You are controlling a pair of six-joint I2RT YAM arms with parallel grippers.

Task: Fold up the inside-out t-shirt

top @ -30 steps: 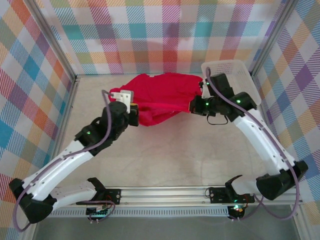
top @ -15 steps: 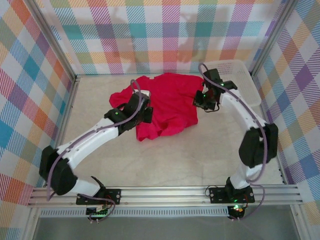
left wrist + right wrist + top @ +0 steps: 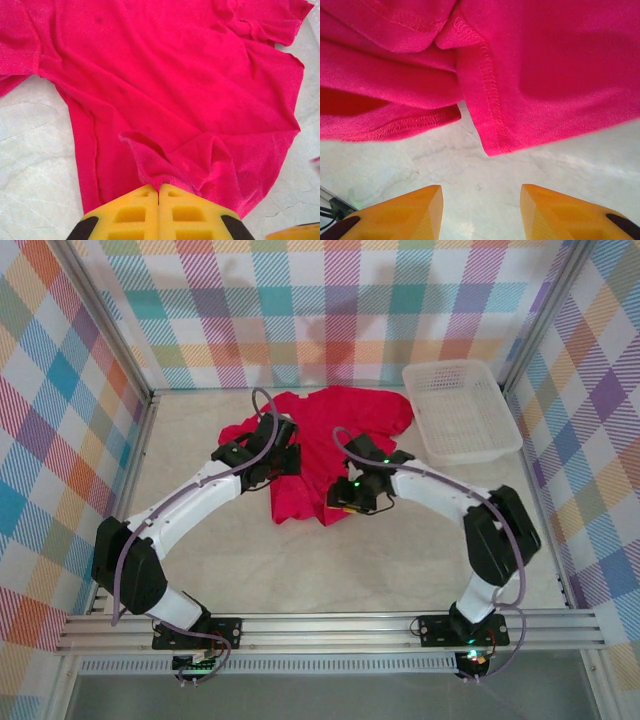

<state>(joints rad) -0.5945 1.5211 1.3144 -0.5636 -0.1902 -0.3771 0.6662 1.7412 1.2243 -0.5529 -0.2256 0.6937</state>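
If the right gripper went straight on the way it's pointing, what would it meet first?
Probably the hemmed corner of the red t-shirt, just ahead of the open right gripper. Bare table lies between them, and depth is unclear, so it might touch that first.

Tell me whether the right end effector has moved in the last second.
Yes. The right end effector has swung left, away from the white basket, and toward the near rail, now at the t-shirt hem.

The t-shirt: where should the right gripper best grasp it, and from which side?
Probably the stitched corner of the t-shirt, approached straight ahead, low over the table: it lies flat and free, pointing at the open right gripper.
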